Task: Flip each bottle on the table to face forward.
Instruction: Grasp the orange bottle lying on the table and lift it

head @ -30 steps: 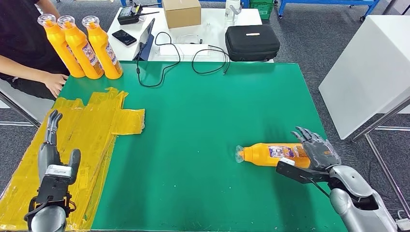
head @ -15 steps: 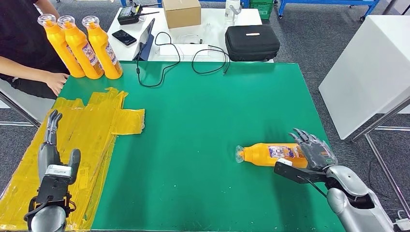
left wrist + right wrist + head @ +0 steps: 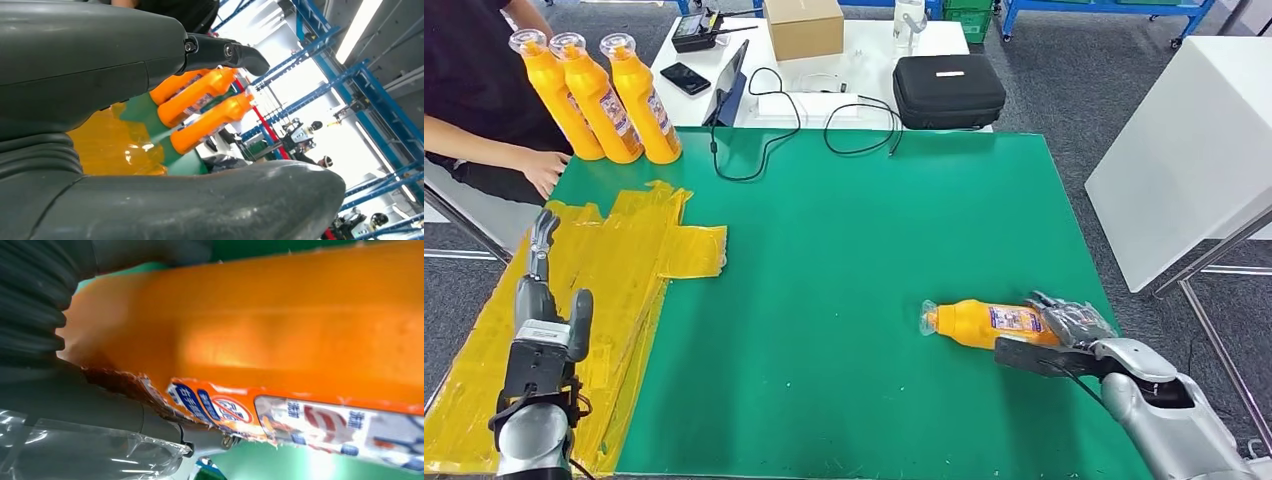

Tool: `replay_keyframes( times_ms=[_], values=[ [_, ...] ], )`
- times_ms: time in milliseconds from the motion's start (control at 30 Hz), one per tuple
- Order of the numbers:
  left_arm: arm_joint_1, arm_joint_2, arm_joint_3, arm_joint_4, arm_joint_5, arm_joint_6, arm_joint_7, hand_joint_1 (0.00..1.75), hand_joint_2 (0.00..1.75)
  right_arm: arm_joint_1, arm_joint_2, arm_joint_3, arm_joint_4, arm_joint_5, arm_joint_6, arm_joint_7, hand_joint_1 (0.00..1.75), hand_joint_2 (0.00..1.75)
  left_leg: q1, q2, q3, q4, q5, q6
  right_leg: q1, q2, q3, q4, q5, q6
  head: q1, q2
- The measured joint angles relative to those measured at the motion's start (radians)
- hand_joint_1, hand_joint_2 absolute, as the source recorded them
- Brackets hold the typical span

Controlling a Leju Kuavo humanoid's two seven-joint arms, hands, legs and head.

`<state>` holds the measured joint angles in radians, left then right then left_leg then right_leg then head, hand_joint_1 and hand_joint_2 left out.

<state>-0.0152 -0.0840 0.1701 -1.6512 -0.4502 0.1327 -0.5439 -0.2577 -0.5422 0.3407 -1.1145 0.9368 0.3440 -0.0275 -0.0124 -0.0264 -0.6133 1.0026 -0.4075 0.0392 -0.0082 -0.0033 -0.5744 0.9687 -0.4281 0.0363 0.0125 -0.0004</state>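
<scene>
The lying bottle (image 3: 984, 323) is taken as the landmark. It is seen on its side on the green desk (image 3: 844, 260), cap pointing toward the yellow tape patch (image 3: 614, 270), label strip partly upward. At its base end the right hand (image 3: 1072, 325) is laid over it, fingers (image 3: 1049, 303) curled across the far side and the thumb stretched along the near side. The right wrist view shows the orange body and torn label edge pressed close against the palm, so the bottle is judged to be held, though how firmly cannot be told.

For the step in hand, the hold should be settled firmly around the wide base before any lift, since a smooth plastic body is likely to slip or roll under a loose hold. The bottle should then be raised clear of the desk, turned upright and rotated until the label faces forward, with the cap kept away from the desk surface.

The right forearm is brought in low from the near edge, wrist bent inward toward the bottle. Well apart from the bottle, over the tape patch, the left hand (image 3: 542, 300) is held upright with its fingers extended and apart, nothing in it.

Farthest from the lying bottle, three upright bottles (image 3: 599, 95) stand at the desk's far corner, beside a person's hand (image 3: 542, 168).
</scene>
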Motion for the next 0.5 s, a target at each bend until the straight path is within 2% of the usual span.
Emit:
replay_keyframes(
  times_ms=[167,400,500],
  values=[
    [-0.021,0.005,0.000,0.031,0.011,0.001,-0.003,0.00,0.00,-0.013,-0.041,0.024,0.033,-0.012,0.004,0.000,1.75,1.75,0.000,0.000,0.004,0.000,-0.001,0.001,0.000,0.000,0.003,-0.002,-0.001,0.002,0.000,0.000],
    [-0.030,0.008,0.000,0.047,0.012,0.002,-0.004,0.00,0.00,-0.063,-0.039,0.060,0.099,-0.018,-0.005,-0.005,1.75,1.75,0.000,0.000,0.010,0.000,-0.001,0.001,0.000,0.000,0.010,-0.003,-0.001,0.002,0.000,0.000],
    [-0.027,0.008,0.001,0.047,0.028,-0.010,0.001,0.00,0.00,-0.081,-0.021,0.062,0.122,-0.048,-0.070,-0.036,1.75,1.75,0.000,0.001,0.009,-0.001,-0.001,0.001,0.000,0.000,0.019,-0.003,0.001,0.001,0.000,0.000]
  ],
)
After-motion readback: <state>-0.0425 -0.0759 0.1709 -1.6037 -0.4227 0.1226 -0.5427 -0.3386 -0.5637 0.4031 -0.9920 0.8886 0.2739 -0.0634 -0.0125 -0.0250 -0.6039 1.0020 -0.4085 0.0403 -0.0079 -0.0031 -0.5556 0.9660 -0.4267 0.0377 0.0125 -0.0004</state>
